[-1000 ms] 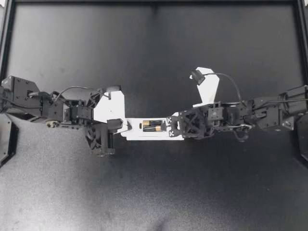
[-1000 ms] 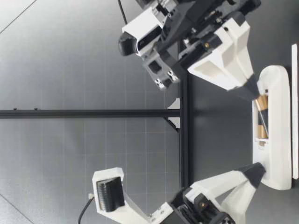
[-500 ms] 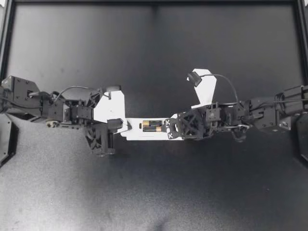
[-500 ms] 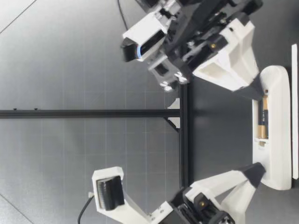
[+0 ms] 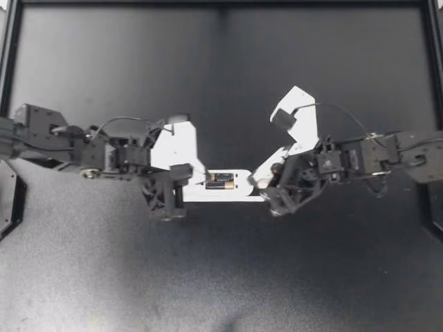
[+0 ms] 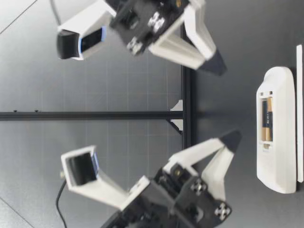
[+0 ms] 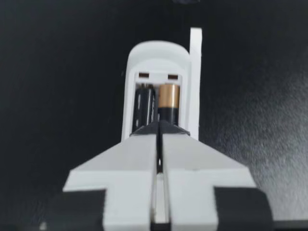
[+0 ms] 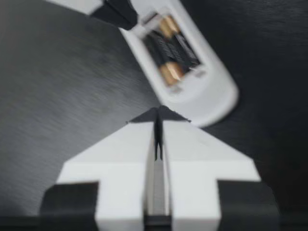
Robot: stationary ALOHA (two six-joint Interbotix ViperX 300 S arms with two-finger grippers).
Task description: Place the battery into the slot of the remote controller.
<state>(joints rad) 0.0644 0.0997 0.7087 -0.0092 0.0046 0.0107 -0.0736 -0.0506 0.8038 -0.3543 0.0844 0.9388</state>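
White remote controller (image 5: 220,187) flat on table — two batteries (image 5: 219,181) seated in slot.

You find the remote controller (image 5: 230,195) lying flat on the bench (image 5: 221,83), near its middle, between the two tools. Two batteries (image 5: 219,182) lie side by side in its slot. The left tool (image 5: 197,181) hangs over the remote's left end and the right tool (image 5: 255,178) over its right end, both raised clear of it.
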